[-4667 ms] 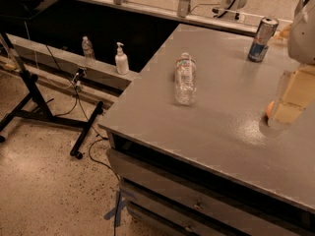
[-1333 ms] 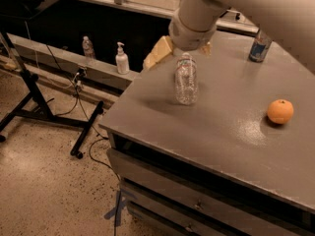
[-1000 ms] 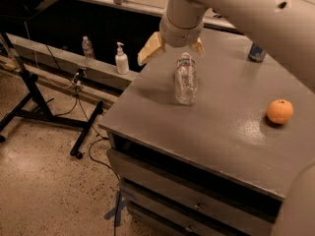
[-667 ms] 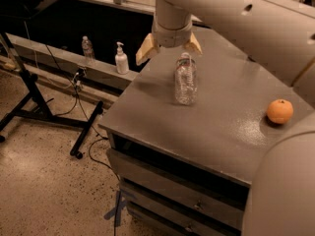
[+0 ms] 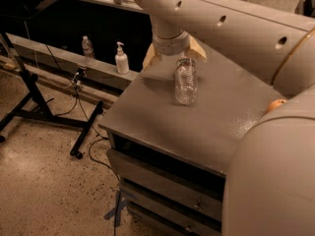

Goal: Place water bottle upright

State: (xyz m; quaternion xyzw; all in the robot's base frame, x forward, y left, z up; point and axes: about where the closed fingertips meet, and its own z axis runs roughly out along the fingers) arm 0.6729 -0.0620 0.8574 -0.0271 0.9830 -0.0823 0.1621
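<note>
In the camera view the gripper (image 5: 174,59) hangs over the far end of the water bottle (image 5: 185,82), which lies flat on the grey table (image 5: 147,117), its fingers (image 5: 150,58) spread wide and seemingly gripping nothing, while the arm (image 5: 236,28) half-hides an orange (image 5: 275,104) and a pump dispenser (image 5: 121,60) stands beyond.

Gripper (image 5: 173,52) over the grey table's (image 5: 147,117) far edge. Left of it, on the ledge (image 5: 101,71): 1 white pump dispenser (image 5: 121,60), then 1 small clear bottle (image 5: 87,47). Orange (image 5: 275,104) well right. Black stand (image 5: 34,104) lower left, on speckled floor (image 5: 39,181).
</note>
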